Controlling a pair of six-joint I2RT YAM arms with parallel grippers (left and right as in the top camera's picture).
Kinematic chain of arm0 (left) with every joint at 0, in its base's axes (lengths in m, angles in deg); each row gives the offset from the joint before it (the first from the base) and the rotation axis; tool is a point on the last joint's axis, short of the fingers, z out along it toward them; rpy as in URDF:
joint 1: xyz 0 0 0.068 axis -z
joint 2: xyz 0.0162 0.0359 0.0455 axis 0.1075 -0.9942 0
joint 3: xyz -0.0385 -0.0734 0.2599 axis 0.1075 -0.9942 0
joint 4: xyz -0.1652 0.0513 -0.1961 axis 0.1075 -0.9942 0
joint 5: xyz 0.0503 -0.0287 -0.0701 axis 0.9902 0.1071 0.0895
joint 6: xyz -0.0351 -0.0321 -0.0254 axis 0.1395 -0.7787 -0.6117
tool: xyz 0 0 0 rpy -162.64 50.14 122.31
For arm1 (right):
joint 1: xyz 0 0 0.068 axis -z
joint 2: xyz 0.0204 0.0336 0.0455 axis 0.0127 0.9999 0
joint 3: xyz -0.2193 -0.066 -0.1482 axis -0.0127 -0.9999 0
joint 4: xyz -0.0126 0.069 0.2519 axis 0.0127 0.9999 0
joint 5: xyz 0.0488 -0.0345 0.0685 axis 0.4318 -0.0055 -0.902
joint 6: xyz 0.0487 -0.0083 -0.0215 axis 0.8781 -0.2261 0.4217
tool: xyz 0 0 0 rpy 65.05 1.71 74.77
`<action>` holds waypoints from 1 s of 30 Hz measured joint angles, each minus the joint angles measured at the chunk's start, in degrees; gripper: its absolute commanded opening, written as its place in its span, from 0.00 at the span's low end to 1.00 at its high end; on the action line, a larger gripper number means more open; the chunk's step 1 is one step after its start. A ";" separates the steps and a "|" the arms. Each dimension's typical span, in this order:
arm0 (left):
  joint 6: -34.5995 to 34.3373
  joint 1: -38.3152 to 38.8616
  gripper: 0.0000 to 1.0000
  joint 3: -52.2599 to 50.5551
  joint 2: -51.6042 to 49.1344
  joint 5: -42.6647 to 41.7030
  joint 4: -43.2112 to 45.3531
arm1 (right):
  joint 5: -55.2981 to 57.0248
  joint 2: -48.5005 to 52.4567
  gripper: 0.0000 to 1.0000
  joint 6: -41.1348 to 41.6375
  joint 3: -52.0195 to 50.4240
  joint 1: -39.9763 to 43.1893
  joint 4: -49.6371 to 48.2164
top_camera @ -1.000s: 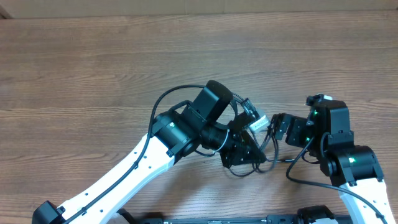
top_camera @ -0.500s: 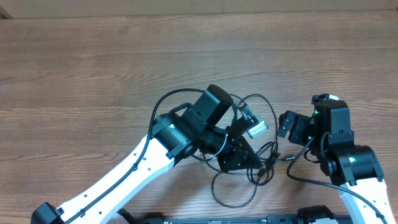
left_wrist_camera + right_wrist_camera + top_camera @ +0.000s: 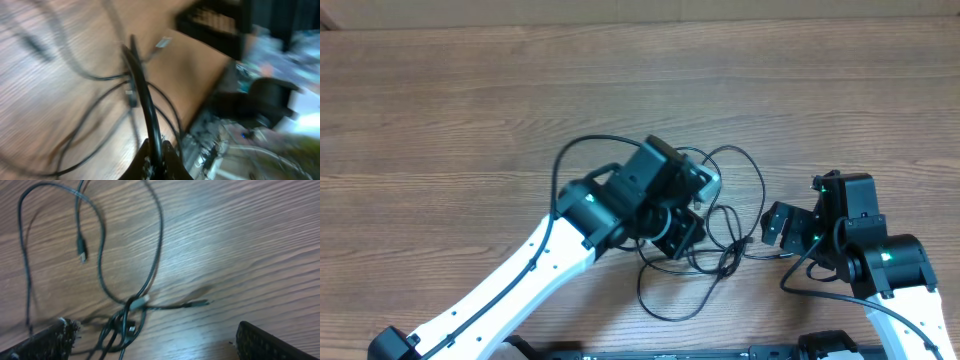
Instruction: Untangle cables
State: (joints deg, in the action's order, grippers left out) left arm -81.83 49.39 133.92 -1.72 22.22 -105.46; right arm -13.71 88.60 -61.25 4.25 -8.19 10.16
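Note:
The cables (image 3: 732, 205) are thin black cords in loose loops between my two grippers, crossing in a knot (image 3: 728, 258), with one loop trailing toward the table's front edge. My left gripper (image 3: 685, 235) is shut on one black cable (image 3: 145, 100); its fingers (image 3: 167, 162) pinch the cord, which runs up and away in the blurred left wrist view. My right gripper (image 3: 772, 228) stands open just right of the knot. In the right wrist view the knot (image 3: 131, 311) lies between the wide-apart fingers (image 3: 47, 342), with a plug end (image 3: 199, 302) pointing right and nothing held.
Bare wooden table (image 3: 470, 110) stretches to the back and left. The left arm's own thick black wire (image 3: 565, 160) arcs beside its forearm. Another plug end (image 3: 81, 247) lies farther out among the loops.
My left gripper has swung back to the left with its cable. The tight bundle has spread into wider loops. My right gripper has shifted slightly toward the front edge.

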 measured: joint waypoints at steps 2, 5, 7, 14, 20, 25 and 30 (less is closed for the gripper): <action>-2.27 -2.01 0.04 0.00 0.00 4.22 -1.11 | -1.57 0.00 1.00 -0.02 0.00 -0.02 0.22; -4.98 -6.01 0.04 0.00 0.00 6.54 -0.92 | -3.26 0.00 1.00 0.00 0.00 -0.02 0.20; -4.98 -8.94 0.04 0.31 0.00 3.17 0.87 | -3.85 0.00 1.00 0.07 0.00 -0.02 0.17; 3.63 -16.04 0.04 9.40 0.00 -26.14 10.71 | -4.61 0.00 1.00 0.00 0.00 -0.02 0.02; 4.42 -20.81 0.04 16.09 0.11 -43.85 24.15 | -4.72 0.00 1.00 0.02 0.00 0.00 -0.02; 3.13 -23.98 0.04 17.03 0.33 -49.66 30.38 | -4.74 0.00 1.00 0.02 0.00 0.00 -0.96; 1.57 -25.40 0.06 17.07 0.37 -50.07 29.29 | -4.85 0.00 1.00 0.00 0.00 -0.02 -2.38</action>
State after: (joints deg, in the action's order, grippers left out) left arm -80.26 24.00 150.99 -1.35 -27.86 -76.17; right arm -18.57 88.60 -61.25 4.25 -8.21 7.78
